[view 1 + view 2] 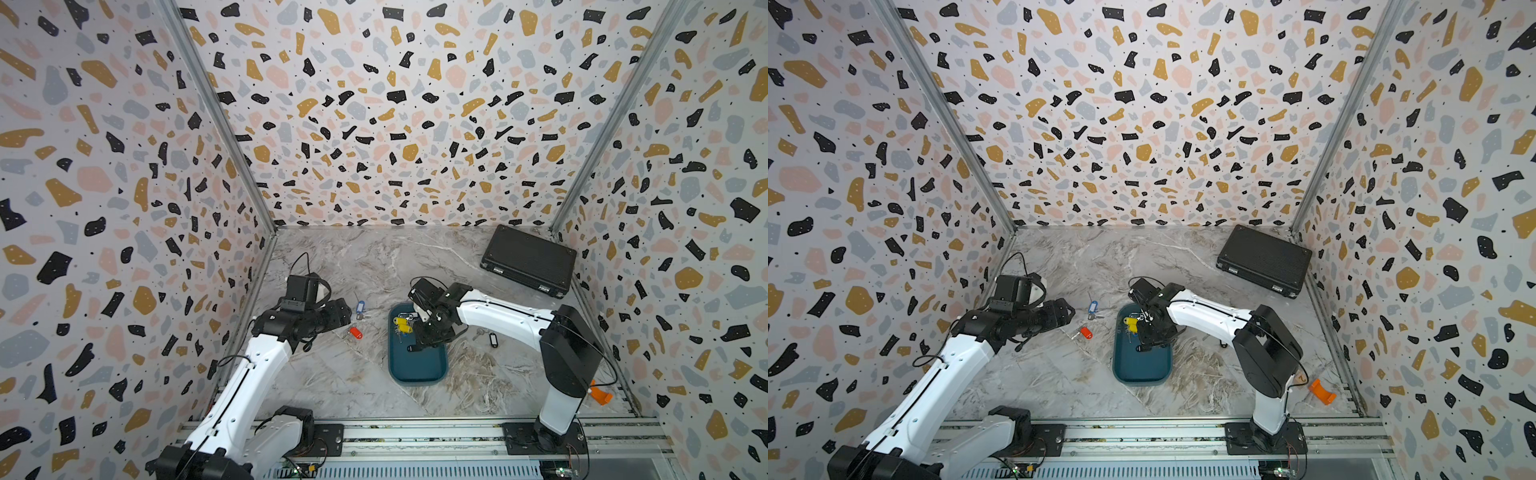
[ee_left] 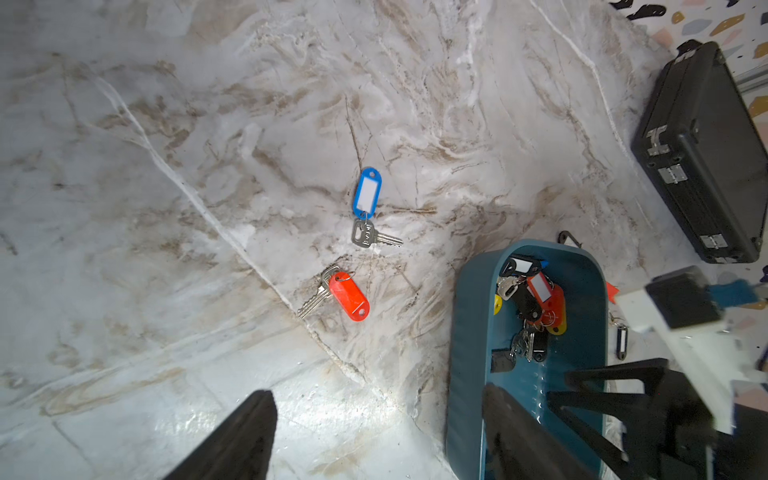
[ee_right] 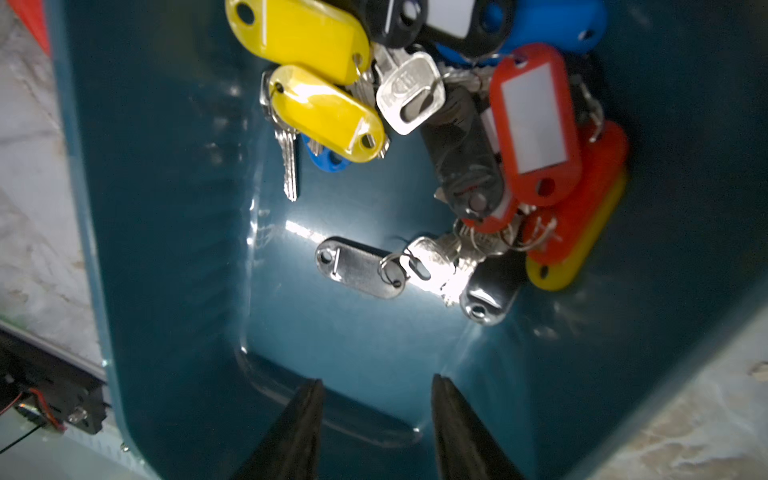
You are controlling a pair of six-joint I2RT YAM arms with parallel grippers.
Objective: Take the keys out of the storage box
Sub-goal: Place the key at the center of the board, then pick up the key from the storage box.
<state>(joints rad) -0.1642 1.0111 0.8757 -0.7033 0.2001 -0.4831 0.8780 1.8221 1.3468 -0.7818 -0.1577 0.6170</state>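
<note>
Marbled and glossy, the bench [image 2: 166,166] carries the box [image 3: 166,208], a smooth teal plastic tray with rounded corners, directly under the right gripper [image 3: 376,380], whose jaws stand partly apart and empty just above its floor. The keys [image 3: 457,124] heap just ahead of its tips: flat metal blades, thin wire rings, slick oblong tags in yellow, red, blue and black. The rings look interlaced, so a pinch on one tag may drag several, or a tag may slip from the hard tips. Pressing down could skid the light box. Beside it, the left gripper [image 2: 378,392] gapes wide and empty above the bench, with a red-tagged key [image 2: 347,295] and a blue-tagged key [image 2: 365,199] lying ahead of it, outside the box.
</note>
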